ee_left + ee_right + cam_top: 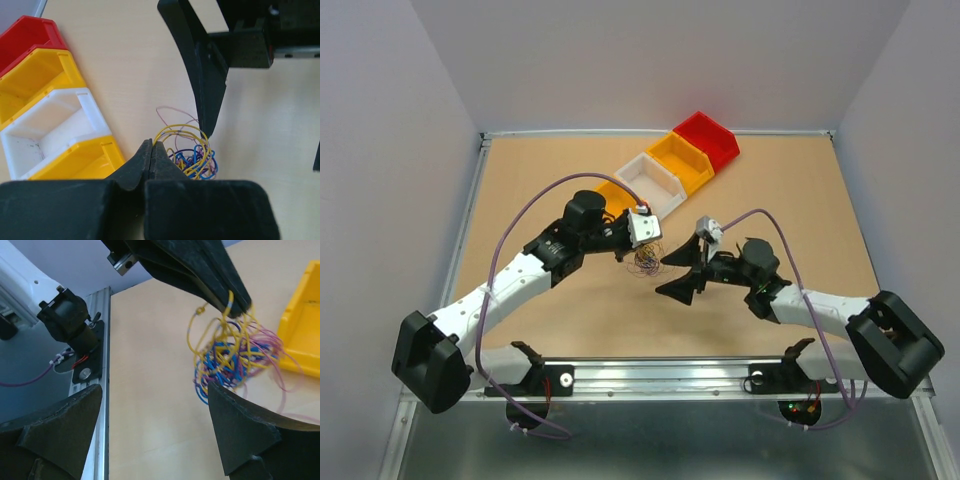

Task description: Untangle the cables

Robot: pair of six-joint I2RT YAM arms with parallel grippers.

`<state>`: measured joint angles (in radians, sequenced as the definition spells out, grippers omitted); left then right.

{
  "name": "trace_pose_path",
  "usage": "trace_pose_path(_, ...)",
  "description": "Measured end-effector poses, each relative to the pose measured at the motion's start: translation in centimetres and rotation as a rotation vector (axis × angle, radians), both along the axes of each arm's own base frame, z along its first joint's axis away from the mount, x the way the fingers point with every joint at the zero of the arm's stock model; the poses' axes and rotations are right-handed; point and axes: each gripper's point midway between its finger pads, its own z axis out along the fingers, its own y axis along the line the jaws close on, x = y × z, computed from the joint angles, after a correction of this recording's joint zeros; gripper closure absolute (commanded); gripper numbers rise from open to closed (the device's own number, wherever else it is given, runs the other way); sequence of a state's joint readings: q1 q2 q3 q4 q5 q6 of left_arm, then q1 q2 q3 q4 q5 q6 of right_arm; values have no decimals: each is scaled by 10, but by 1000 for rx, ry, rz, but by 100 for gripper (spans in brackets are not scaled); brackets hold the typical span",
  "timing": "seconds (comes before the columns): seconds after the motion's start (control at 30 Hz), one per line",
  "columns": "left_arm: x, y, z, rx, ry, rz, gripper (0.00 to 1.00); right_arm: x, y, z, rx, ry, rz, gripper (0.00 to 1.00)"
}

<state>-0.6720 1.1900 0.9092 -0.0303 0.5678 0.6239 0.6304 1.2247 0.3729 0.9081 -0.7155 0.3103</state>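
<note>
Nearest the bases, the right pincer [660,277] reaches in from the right with its jaws spread wide and nothing between them. It points leftward at the cables [643,263], which lie just beyond its fingertips, toward the middle of the table [550,180]. In the right wrist view the wad sits off to the side of the gap, above one finger rather than between the two. That finger's tip is just beside the lowest blue and yellow loops. Whether it touches them cannot be told.

The cables form one small rounded clump of blue, yellow and purplish wire, a little taller than wide. It has no clear long axis beyond the way it hangs. It dangles from the left pincer [152,147], whose jaws are pressed together on a few yellow strands at the top of the wad. The rest droops below and a little to the side. Thin pinkish loops trail outward toward the nearest yellow bin [95,160]. It is not clear whether the bottom loops brush the table.

So the left arm has the hold and the right arm is the free one. Judging from this, the right pincer would need to shift sideways to bring a loose loop into its gap before closing and drawing away.

Farther back, the other bins run diagonally toward the far right corner.
</note>
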Motion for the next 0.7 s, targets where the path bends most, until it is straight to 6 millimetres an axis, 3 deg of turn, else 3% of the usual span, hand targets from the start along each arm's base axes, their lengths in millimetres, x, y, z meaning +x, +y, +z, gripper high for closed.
trace_pose_path(0.23,-3,2,15,-49,11,23,100,17,41,0,-21,-74,-1,17)
trace_pose_path(0.33,-8,4,28,-83,11,31,100,33,48,-4,-17,-91,-75,26)
trace_pose_path(0.4,-11,4,39,-111,11,25,100,44,50,-8,-3,-101,-119,37)
trace_pose_path(0.43,-13,3,47,-129,10,18,100,49,51,-11,6,-101,-139,43)
trace_pose_path(0.47,-15,2,57,-151,10,13,100,55,54,-16,15,-97,-156,55)
trace_pose_path(0.53,-16,-1,78,-190,5,5,100,63,58,-26,14,-73,-173,66)
trace_pose_path(0.7,-13,-4,153,-314,-25,39,100,76,63,-48,-11,-29,-210,72)
